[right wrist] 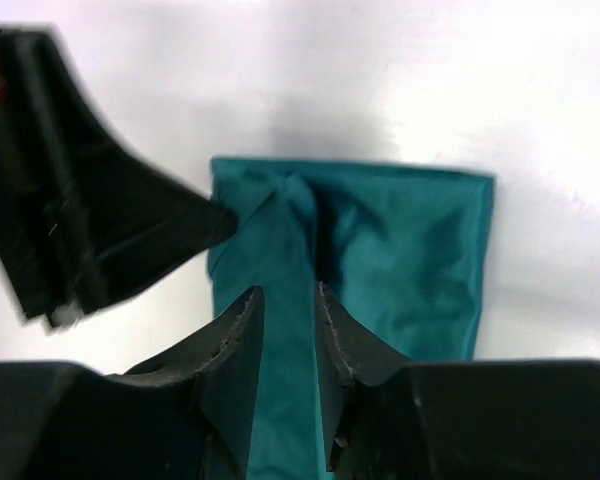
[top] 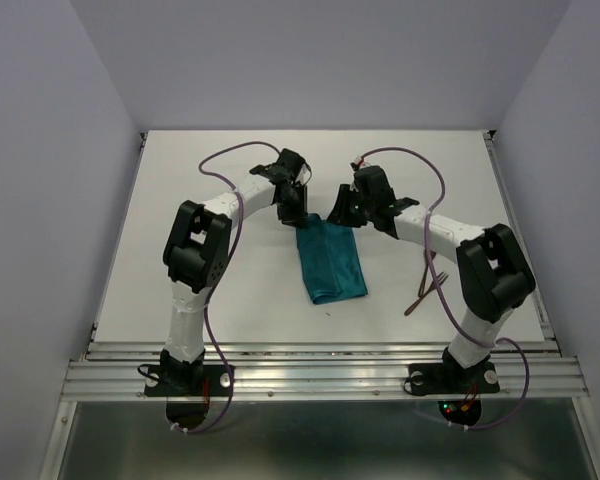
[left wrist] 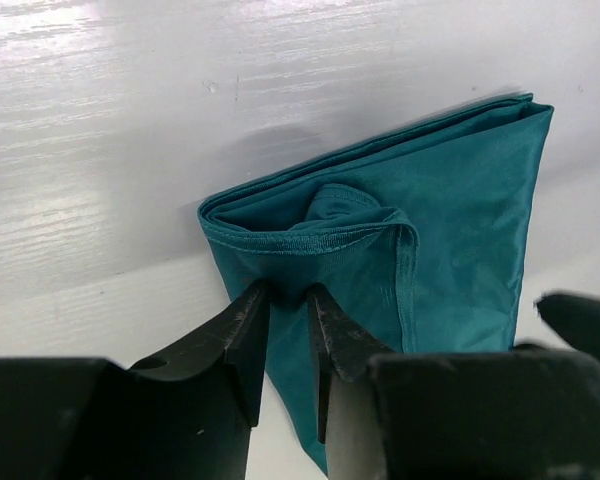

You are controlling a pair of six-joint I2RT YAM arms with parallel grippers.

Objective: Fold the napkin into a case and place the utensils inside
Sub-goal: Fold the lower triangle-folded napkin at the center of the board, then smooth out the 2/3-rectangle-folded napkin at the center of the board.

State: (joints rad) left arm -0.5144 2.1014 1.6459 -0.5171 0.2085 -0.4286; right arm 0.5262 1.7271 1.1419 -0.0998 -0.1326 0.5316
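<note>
The teal napkin (top: 331, 262) lies folded into a narrow strip mid-table, long axis running from far to near. My left gripper (top: 293, 210) is at its far left corner. In the left wrist view the left gripper (left wrist: 288, 290) is part open at the bunched hem of the napkin (left wrist: 450, 230). My right gripper (top: 342, 216) is at the far right corner. In the right wrist view the right gripper (right wrist: 285, 295) is nearly closed, with a raised ridge of the napkin (right wrist: 410, 250) between the fingertips. The two reddish-brown utensils (top: 426, 285) lie crossed on the table to the right.
The white table (top: 220, 290) has raised metal rails along its left, right and near edges. The left gripper's finger (right wrist: 130, 235) shows in the right wrist view, touching the napkin's corner close to my right fingers. The right arm's elbow (top: 492, 270) stands just beside the utensils.
</note>
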